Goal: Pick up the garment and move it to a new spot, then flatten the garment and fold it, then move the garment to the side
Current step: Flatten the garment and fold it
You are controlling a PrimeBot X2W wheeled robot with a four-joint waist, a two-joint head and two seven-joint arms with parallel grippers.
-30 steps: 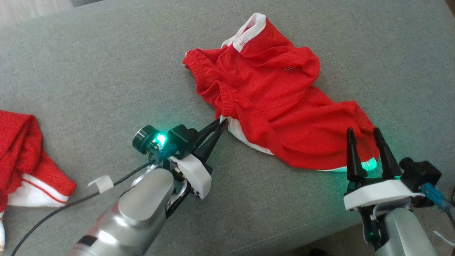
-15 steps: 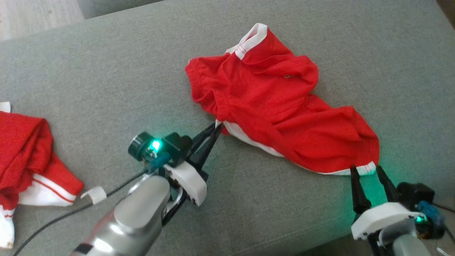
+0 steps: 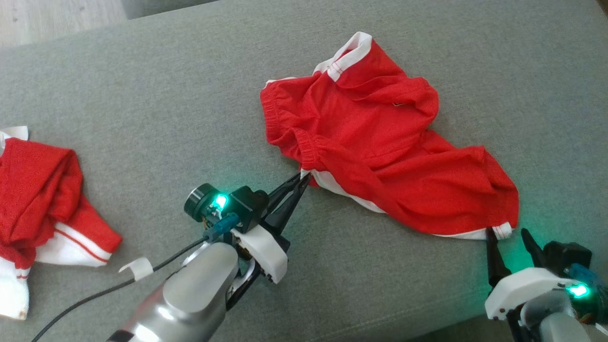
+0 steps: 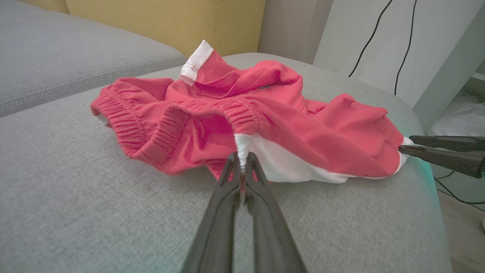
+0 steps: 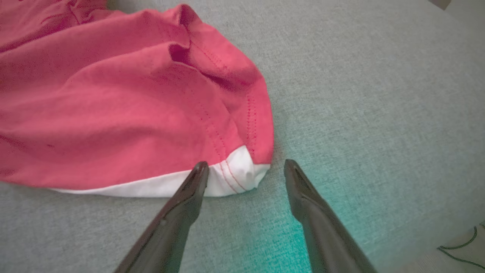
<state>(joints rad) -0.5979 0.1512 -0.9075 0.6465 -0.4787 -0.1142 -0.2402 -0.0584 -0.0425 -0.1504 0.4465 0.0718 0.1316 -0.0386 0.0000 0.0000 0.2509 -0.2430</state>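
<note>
The garment point(image 3: 380, 142), red shorts with white trim, lies crumpled on the grey sofa cushion point(image 3: 142, 95). My left gripper point(image 3: 304, 176) is shut on the white corner at the waistband's near end; the left wrist view shows the white fabric pinched between my left gripper's point(image 4: 241, 161) tips, with the garment point(image 4: 265, 113) bunched behind. My right gripper point(image 3: 506, 231) stands open at the garment's right hem corner. In the right wrist view the white hem corner of the garment point(image 5: 113, 94) lies between the open tips of my right gripper point(image 5: 246, 167). The left wrist view also catches my right gripper point(image 4: 406, 144) at that corner.
A second red and white garment point(image 3: 42, 190) lies heaped at the far left of the cushion. The cushion's front edge point(image 3: 427, 327) runs just below my right gripper. A yellow cushion point(image 4: 151, 19) and hanging cables point(image 4: 401, 38) stand beyond the sofa.
The head view has shifted. My right gripper has drawn back from over the hem, so its tips now stand at the white corner. My left gripper stays shut on the waistband corner.
</note>
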